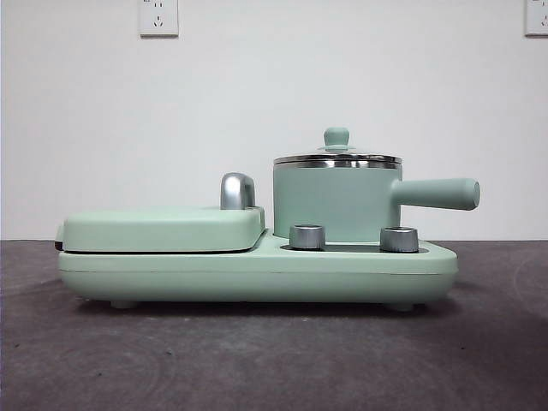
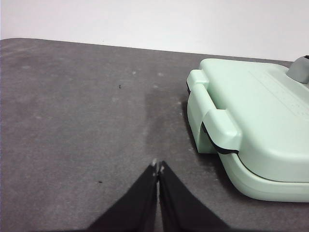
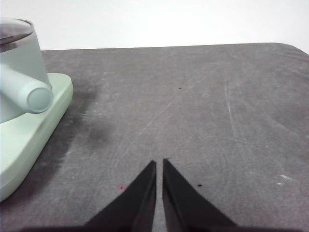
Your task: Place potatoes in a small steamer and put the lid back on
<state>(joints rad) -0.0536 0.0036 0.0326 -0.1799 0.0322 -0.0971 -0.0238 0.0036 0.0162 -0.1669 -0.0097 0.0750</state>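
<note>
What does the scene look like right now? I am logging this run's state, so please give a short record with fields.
steamer: mint-green pot on the cooker base, side handle pointing sideways
lid: glass lid on the pot, knob up
grill plate: cover closed beside the pot
potato: none visible in any view
left tool: shut, empty, over bare table near the grill end
right tool: nearly shut, empty, over bare table near the pot handle
table: dark grey
</note>
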